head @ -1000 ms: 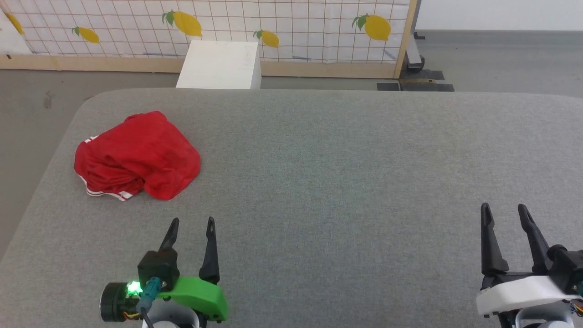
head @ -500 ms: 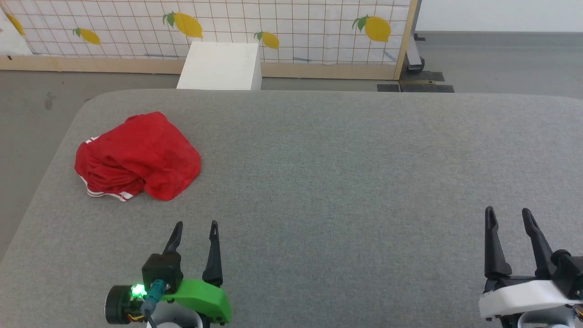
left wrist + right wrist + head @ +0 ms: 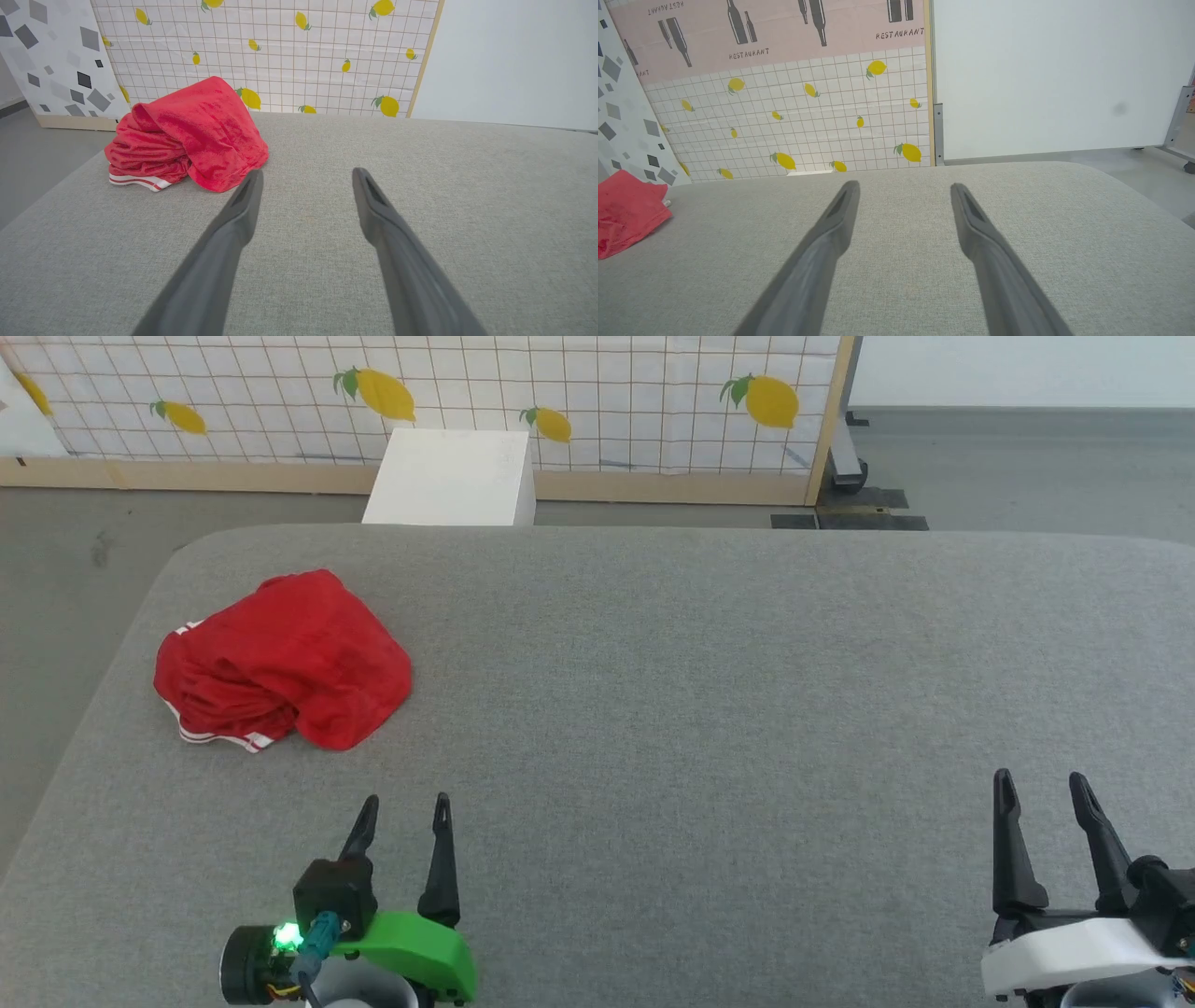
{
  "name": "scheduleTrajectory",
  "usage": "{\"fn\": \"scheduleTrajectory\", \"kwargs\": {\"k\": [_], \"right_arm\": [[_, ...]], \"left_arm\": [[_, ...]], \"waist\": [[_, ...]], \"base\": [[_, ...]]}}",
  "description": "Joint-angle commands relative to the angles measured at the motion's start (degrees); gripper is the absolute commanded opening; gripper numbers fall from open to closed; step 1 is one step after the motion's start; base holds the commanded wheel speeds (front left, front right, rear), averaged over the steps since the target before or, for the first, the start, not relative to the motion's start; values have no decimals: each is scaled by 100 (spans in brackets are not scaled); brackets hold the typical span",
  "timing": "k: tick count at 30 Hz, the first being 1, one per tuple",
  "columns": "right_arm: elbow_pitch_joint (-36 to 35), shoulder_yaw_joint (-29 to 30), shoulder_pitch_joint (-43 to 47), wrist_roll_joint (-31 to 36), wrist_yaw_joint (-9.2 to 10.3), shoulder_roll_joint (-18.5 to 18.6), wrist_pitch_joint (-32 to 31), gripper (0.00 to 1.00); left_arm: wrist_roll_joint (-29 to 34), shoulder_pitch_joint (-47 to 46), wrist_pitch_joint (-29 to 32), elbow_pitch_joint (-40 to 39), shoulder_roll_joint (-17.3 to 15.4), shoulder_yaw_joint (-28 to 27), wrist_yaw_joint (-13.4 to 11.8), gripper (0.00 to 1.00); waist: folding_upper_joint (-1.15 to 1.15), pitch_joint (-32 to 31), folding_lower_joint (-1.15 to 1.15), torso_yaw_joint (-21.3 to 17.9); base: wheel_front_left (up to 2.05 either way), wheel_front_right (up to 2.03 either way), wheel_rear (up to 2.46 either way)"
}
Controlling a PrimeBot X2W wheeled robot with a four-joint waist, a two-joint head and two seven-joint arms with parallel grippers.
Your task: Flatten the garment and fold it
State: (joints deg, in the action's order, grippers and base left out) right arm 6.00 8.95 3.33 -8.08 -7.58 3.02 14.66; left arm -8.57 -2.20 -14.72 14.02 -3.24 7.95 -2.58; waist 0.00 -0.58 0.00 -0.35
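The garment [image 3: 285, 658] is a red bundle with a strip of red-and-white striped trim at its near edge, crumpled on the left part of the grey table [image 3: 709, 691]. My left gripper [image 3: 406, 800] hovers open just in front of it, a short way apart, with nothing between its fingers. In the left wrist view the garment [image 3: 187, 133] lies ahead and to the left of the left gripper [image 3: 306, 173]. My right gripper [image 3: 1041, 777] stands open and empty near the table's front right. From the right wrist, the garment [image 3: 626, 217] shows at the far left, well away from the right gripper [image 3: 903, 186].
A white box [image 3: 453, 476] stands on the floor behind the table's far edge. A lemon-patterned screen [image 3: 579, 392] on a wooden base closes off the back. Grey floor lies off the table's left edge [image 3: 56, 597].
The whole head picture has drifted slightly, so the camera has moved. Both grippers sit a little lower in it than a second ago. The garment lies as it did.
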Motion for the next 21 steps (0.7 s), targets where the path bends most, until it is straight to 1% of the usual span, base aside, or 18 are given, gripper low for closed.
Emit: {"fn": "scheduleTrajectory", "kwargs": {"k": [1,9,13,15,16,21], "right_arm": [[13,-3,55,-5,9,-14,34,100],[44,-14,44,8,9,-14,34,100],[57,-23,54,34,9,-14,34,100],[56,-28,61,52,9,-14,34,100],[56,-77,61,72,9,-14,34,100],[77,-169,31,96,9,-14,34,100]], "left_arm": [[-2,-104,-28,7,-34,5,-30,100],[-29,-127,-28,24,-56,31,-41,100],[-55,-139,-28,14,-63,16,-61,100],[-61,-155,-28,4,-67,10,-67,100],[-81,-157,-28,-64,-80,-53,-124,100],[-93,-59,-28,-174,-149,-167,-199,100]], "waist": [[0,0,0,3],[0,-7,0,48],[0,-14,0,163],[0,-18,0,254],[0,-6,0,518],[0,7,0,906]], "base": [[0,0,0],[0,0,0],[0,0,0],[0,0,0],[0,0,0],[0,0,0]]}}
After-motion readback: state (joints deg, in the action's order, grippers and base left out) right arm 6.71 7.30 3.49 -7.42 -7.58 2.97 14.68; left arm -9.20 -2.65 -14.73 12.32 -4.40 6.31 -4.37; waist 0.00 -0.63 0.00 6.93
